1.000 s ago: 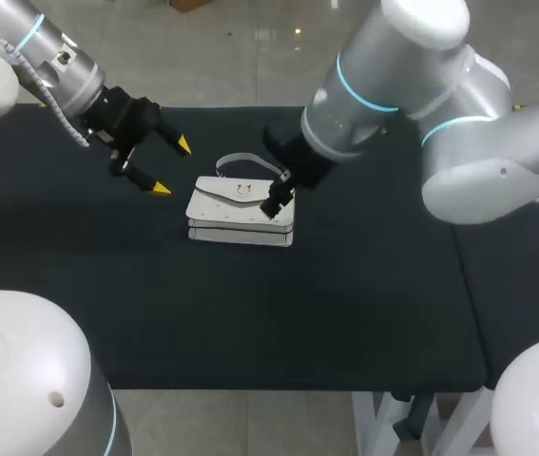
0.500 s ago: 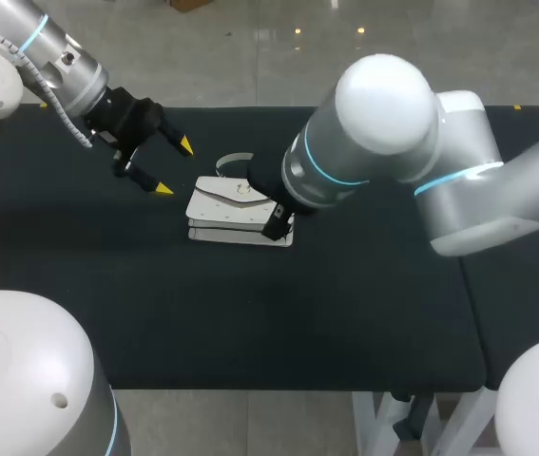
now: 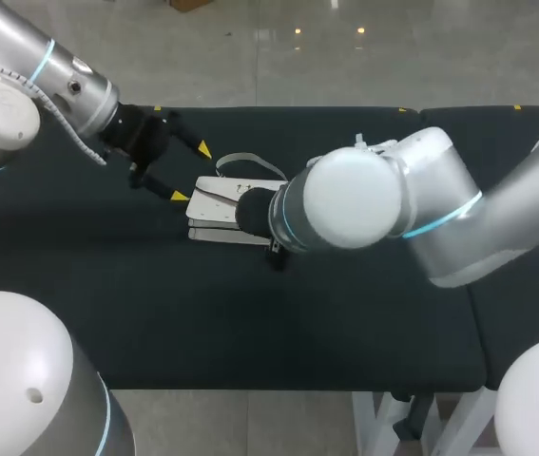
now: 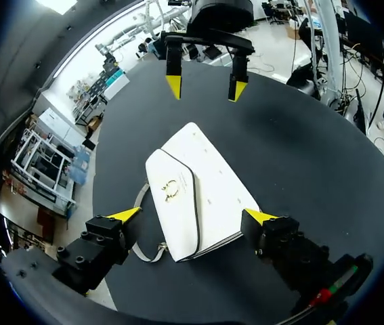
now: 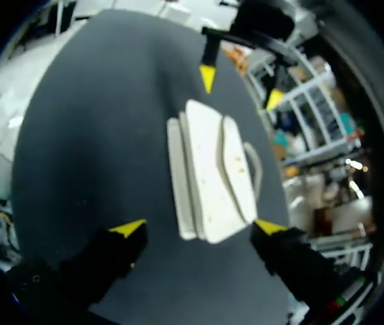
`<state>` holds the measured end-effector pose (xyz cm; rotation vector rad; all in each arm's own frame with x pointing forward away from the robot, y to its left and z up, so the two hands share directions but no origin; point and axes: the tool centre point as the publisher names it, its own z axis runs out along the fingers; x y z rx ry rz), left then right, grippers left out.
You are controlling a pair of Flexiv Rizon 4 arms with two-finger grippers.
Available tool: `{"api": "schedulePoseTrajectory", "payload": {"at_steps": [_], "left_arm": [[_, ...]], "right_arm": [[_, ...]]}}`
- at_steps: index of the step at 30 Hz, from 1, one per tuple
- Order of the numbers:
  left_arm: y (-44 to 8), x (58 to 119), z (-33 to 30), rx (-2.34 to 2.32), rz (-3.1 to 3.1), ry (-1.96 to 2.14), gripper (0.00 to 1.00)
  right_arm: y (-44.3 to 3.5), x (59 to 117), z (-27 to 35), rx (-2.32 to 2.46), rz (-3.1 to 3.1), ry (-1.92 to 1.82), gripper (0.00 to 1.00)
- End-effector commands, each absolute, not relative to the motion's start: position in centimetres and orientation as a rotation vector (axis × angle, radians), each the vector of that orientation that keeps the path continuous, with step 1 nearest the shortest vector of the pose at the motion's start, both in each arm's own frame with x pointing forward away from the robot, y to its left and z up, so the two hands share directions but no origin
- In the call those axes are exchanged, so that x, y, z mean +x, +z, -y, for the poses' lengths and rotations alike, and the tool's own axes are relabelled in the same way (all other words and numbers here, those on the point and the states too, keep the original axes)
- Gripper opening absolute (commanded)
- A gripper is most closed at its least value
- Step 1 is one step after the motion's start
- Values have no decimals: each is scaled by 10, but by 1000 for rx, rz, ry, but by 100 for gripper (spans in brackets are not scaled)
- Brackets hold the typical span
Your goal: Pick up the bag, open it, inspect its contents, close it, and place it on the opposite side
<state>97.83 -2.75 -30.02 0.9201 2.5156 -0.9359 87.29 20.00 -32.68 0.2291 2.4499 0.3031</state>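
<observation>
The black counter [image 3: 364, 313] is carrying one thing only, and the bulky right arm [image 3: 364, 204] is reaching across its middle from the right, covering much of that thing in the head view. Any misalignment there would therefore be hard to catch from above. The left arm [image 3: 50, 85] is coming in from the far left. The white bag [image 4: 192, 196] is lying flat and closed just left of the counter's middle, between the two arms. The right gripper [image 5: 200, 228] is hanging over the bag's right end with its fingers spread and grasping nothing. The left gripper [image 4: 192, 217] is facing it at the left end, fingers likewise released and straddling the bag's width; whether its tips are touching the bag I cannot tell. With both grippers pointing at each other across so short a thing, I am judging the main risk to be their yellow tips colliding if both are closing in together. A second risk is one gripper pushing the smooth bag along the counter rather than gripping it. Pinching only the flap would be letting the body drop open early. The thin strap [image 4: 144, 247] is looping onto the counter on the far side beside a left finger, where it could be snagging. The small ring clasp [image 4: 171, 191] could be slipping under a poorly centred tip.
</observation>
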Motion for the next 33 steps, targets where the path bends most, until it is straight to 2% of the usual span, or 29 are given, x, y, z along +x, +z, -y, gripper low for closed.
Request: {"api": "schedulePoseTrajectory", "payload": {"at_steps": [1,10,12,15,16,18,20,23,33], "left_arm": [[-301,981,38,935,-2505,-924,100],[-304,989,54,973,-2529,-917,100],[-305,990,56,978,-2530,-917,100],[-307,994,59,978,-2534,-913,100],[-308,995,60,978,-2537,-910,100],[-309,996,60,976,-2537,-905,100],[-309,998,61,975,-2541,-896,100],[-311,1000,63,976,-2542,-892,100],[-314,1000,68,1003,-2550,-884,100]], "right_arm": [[-339,876,-208,213,-2286,242,100],[-353,893,-211,145,-2247,175,100],[-356,897,-211,136,-2246,175,97],[-359,904,-211,120,-2248,178,88],[-359,905,-210,116,-2250,180,80],[-361,908,-208,112,-2251,186,74],[-361,910,-207,108,-2253,189,62],[-362,913,-205,100,-2255,185,49],[-366,925,-199,75,-2261,145,46]]}}
